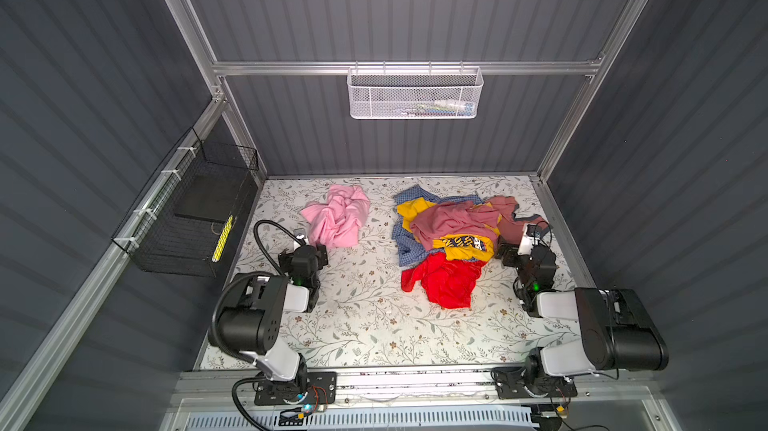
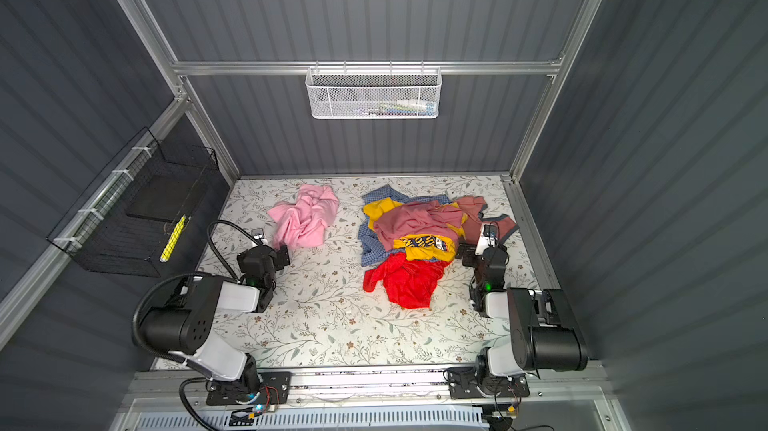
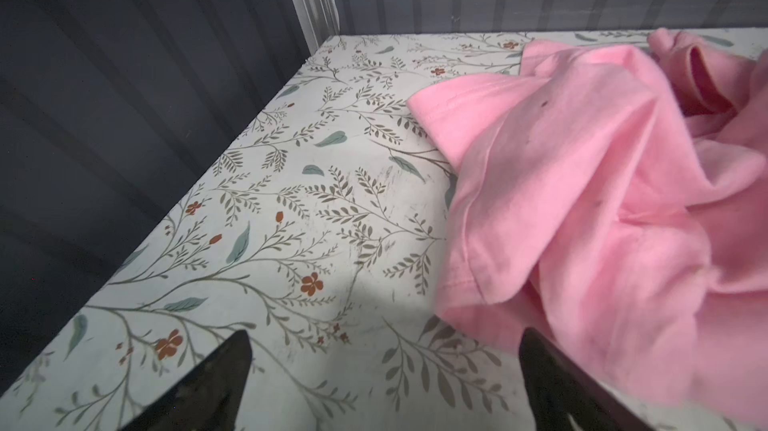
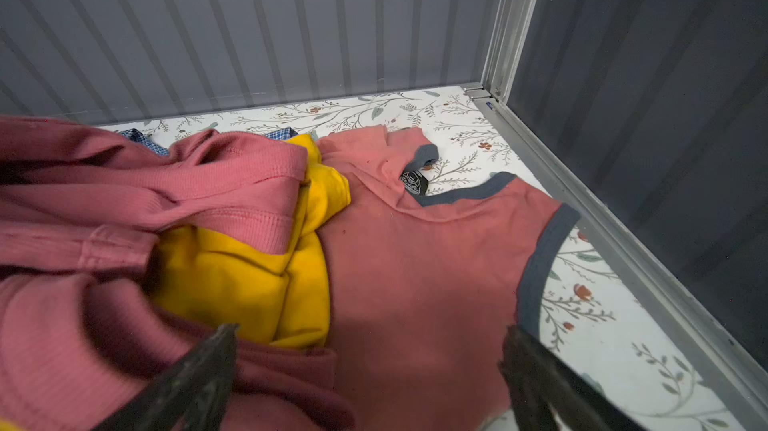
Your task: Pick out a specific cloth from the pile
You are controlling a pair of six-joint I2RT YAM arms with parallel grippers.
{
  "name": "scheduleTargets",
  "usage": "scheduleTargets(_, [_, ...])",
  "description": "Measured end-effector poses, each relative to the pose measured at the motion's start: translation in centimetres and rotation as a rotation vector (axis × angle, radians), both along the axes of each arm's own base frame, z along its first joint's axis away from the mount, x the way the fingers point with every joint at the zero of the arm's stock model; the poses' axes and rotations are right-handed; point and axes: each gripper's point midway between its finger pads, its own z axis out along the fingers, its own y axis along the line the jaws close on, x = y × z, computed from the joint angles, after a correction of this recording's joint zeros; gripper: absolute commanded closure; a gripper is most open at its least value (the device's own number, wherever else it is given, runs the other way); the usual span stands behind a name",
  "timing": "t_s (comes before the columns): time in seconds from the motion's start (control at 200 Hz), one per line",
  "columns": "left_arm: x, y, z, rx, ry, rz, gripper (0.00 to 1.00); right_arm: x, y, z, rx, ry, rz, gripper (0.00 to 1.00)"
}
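Note:
The cloth [image 1: 338,217] [image 2: 305,217], light pink and crumpled, lies alone on the floral table at the back left, apart from the pile [image 1: 453,233] [image 2: 415,233]. My left gripper [image 1: 311,244] [image 2: 272,244] stands open at the cloth's near-left edge. In the left wrist view the cloth [image 3: 582,200] reaches one fingertip, and the left gripper [image 3: 384,337] holds nothing. The pile mixes dusty rose, yellow, blue checked and red [image 1: 446,279] garments. My right gripper [image 1: 513,248] [image 4: 371,329] hangs open over the pile's right edge, above rose fabric [image 4: 415,262], gripping nothing.
A black wire basket [image 1: 195,217] hangs on the left wall and a white mesh basket [image 1: 415,94] on the back wall. Grey walls and metal rails close the table [image 1: 365,325] on three sides. Both arm bases sit at the front edge.

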Motion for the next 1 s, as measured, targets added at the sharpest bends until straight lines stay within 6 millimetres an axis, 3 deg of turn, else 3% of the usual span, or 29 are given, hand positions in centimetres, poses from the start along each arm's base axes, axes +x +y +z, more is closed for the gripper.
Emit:
scheduleTargets(0.09, [-0.2,-0.2,-1.7,-0.002,0.055,-0.016,0.0,0.5,0.0,0.7,0.001,-0.018,0.004,0.01])
scheduleTargets(0.31, [2.3,-0.6,0.6,-0.017,-0.013,-0.025,0.0,0.4,0.0,0.4,0.004,-0.003,0.011,0.01])
scheduleTargets(1.001, [2.3,-0.6,0.6,-0.018,-0.013,-0.028,0.0,0.4,0.1,0.4,0.005,-0.001,0.015,0.01])
